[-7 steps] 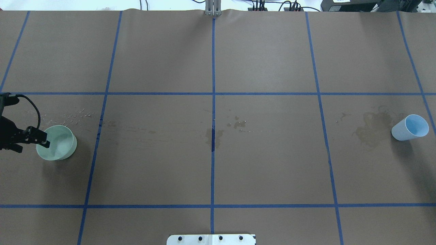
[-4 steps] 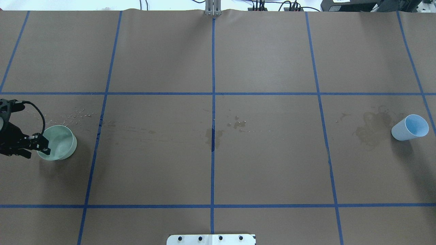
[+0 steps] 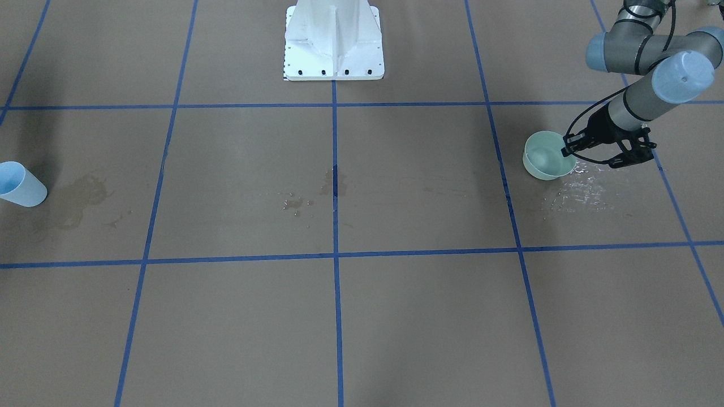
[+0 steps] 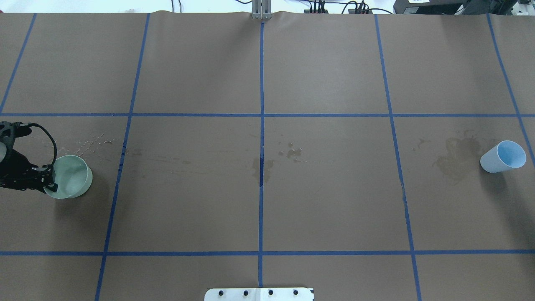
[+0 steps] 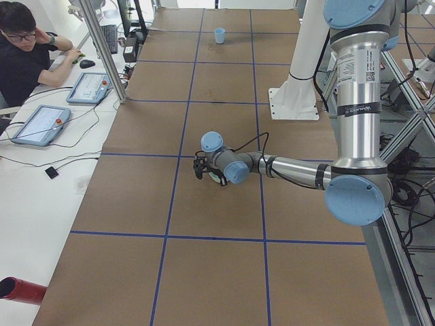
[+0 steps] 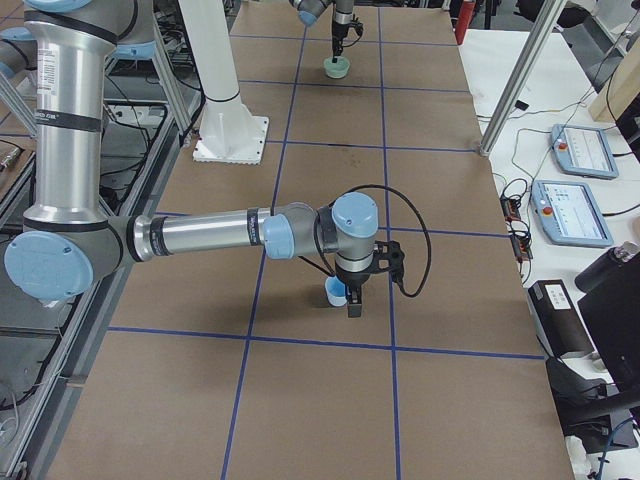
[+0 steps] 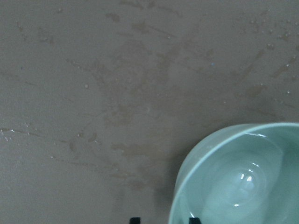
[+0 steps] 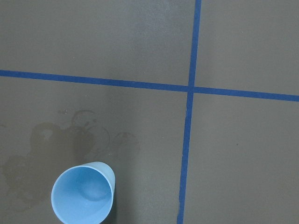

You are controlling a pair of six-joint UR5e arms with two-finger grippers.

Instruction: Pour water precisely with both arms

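Observation:
A pale green bowl [image 4: 72, 177] stands at the table's far left; it also shows in the front view [image 3: 544, 159]. My left gripper [image 4: 48, 179] is at its left rim, shut on it with one finger inside and one outside. In the left wrist view the fingertips [image 7: 134, 220] straddle the rim of the bowl [image 7: 219, 154]. Water [image 7: 243, 179] shows as glints in the bowl's bottom. A light blue cup [image 4: 503, 156] stands at the far right, also in the right wrist view [image 8: 83, 196]. My right gripper [image 6: 352, 300] hangs beside the cup [image 6: 336, 292]; I cannot tell whether it is open.
Droplets [image 4: 90, 143] lie beyond the bowl. A damp stain [image 4: 455, 159] lies left of the cup and a smaller one [image 4: 263, 165] at the centre. The white pedestal [image 3: 334, 39] stands at the robot's edge. An operator [image 5: 27, 47] sits at the side desk.
My left gripper has swung toward the near side of the bowl's left rim and closed onto it. The bowl has shifted slightly left. The blue cup has not moved.

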